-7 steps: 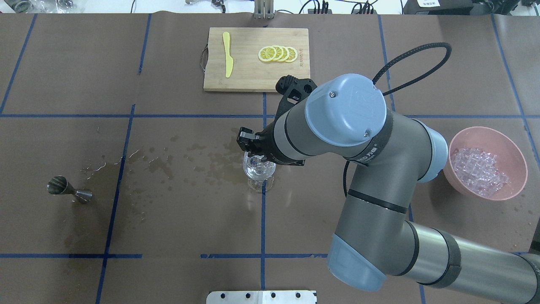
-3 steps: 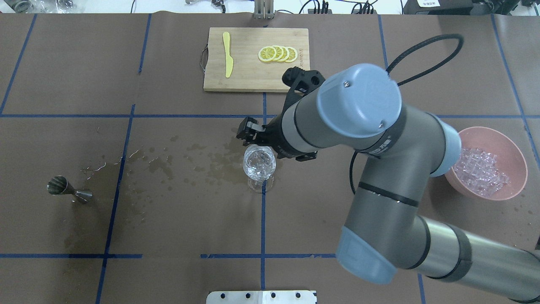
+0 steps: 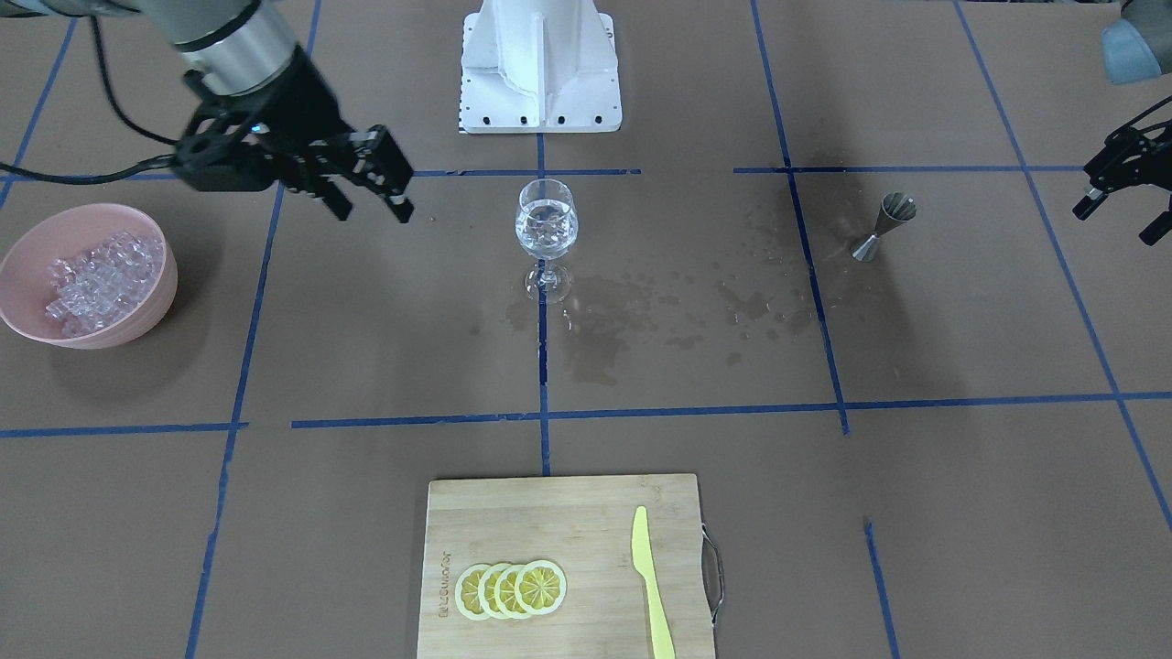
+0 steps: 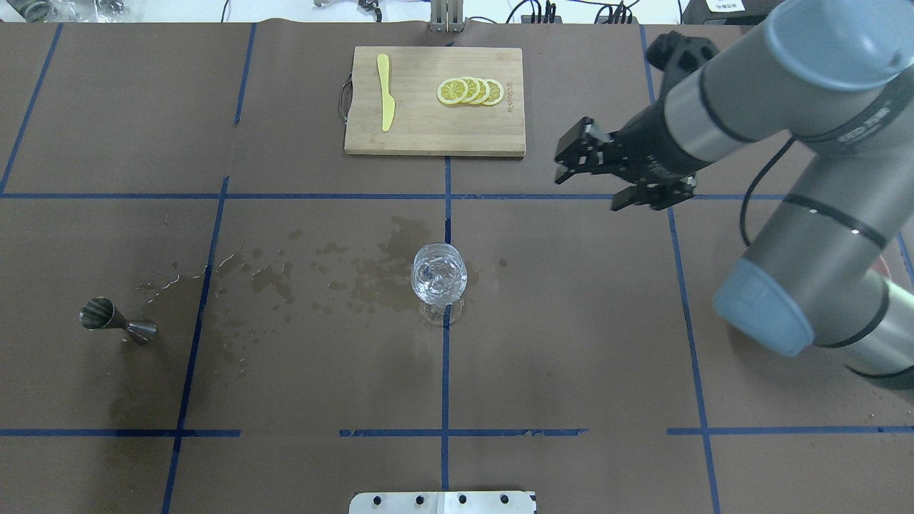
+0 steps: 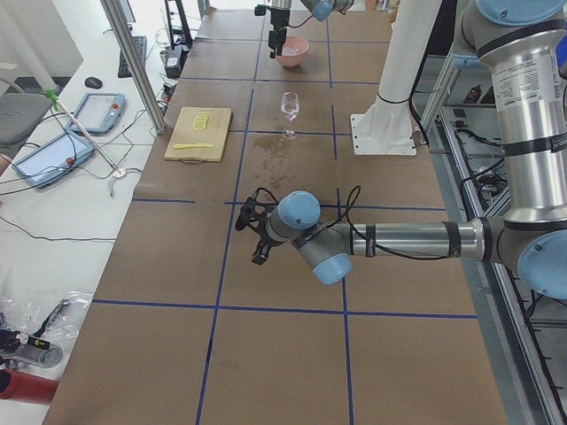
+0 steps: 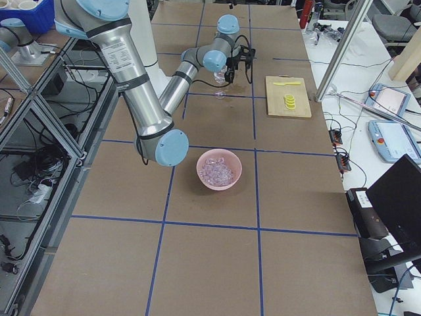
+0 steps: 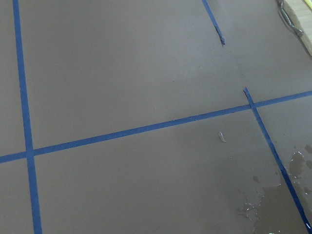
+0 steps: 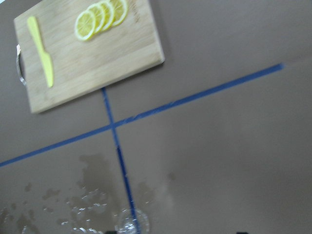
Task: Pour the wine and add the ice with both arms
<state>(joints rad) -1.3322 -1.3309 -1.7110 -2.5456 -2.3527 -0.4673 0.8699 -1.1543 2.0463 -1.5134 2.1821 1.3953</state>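
Ice (image 3: 92, 275) in pink bowl (image 3: 23, 243) at table (image 4: 300, 378) right end, wine glass (image 4: 438, 277) mid-table; right arm (image 4: 800, 235) bent above bowl, right fingers (image 3: 392, 188) spread, empty, past glass beside cutting board (image 4: 428, 125); left fingers (image 3: 1091, 203) spread, empty

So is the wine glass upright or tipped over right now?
Upright. The wine glass stands on its foot with the stem vertical and the bowl opening upward, clear contents inside; nothing touches it.

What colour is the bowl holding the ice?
Pink; the bowl shows best in the front-facing view.
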